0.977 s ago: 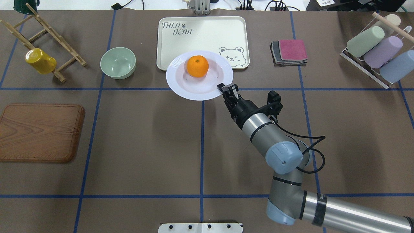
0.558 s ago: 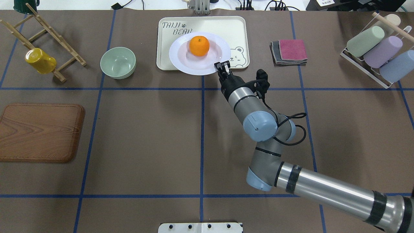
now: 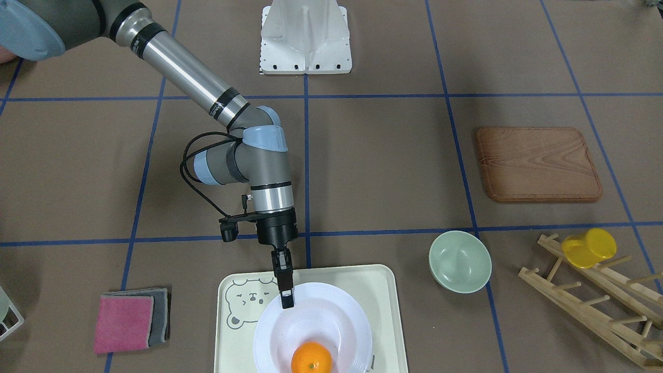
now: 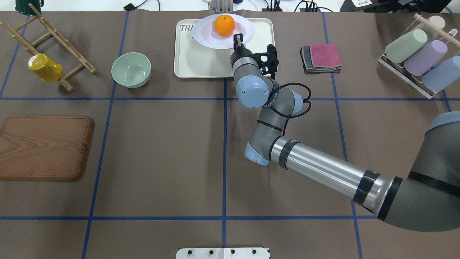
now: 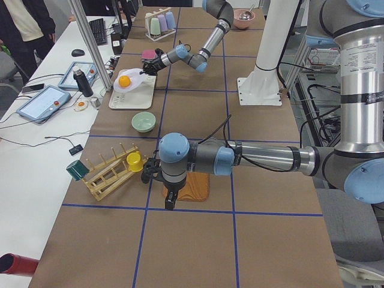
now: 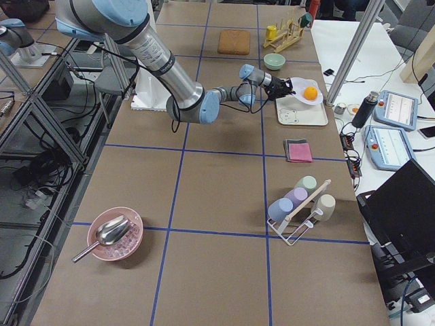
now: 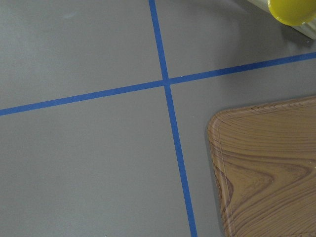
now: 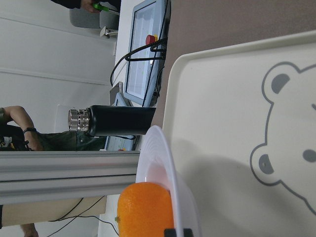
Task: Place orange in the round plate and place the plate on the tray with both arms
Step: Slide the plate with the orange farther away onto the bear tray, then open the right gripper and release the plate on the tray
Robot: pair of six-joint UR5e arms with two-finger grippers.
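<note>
The orange (image 4: 224, 25) lies in the sunken centre of the white round plate (image 4: 206, 36). My right gripper (image 4: 237, 37) is shut on the plate's near rim. It holds the plate over the far half of the cream bear tray (image 4: 201, 61). In the right wrist view the plate (image 8: 163, 158) shows edge-on above the tray (image 8: 222, 123), casting a shadow, with the orange (image 8: 145, 210) behind its rim. My left gripper (image 5: 170, 201) hangs over the wooden board in the exterior left view only, and I cannot tell whether it is open or shut.
A pale green bowl (image 4: 131, 69) stands left of the tray. Folded cloths (image 4: 321, 57) lie to its right. A wooden board (image 4: 45, 147), a yellow cup (image 4: 45, 67) on a wooden rack and a rack of cups (image 4: 418, 54) line the sides.
The right arm has carried the plate with the orange away from the robot, from the tray's near edge to over its far half. The gripper has stayed shut on the rim.
</note>
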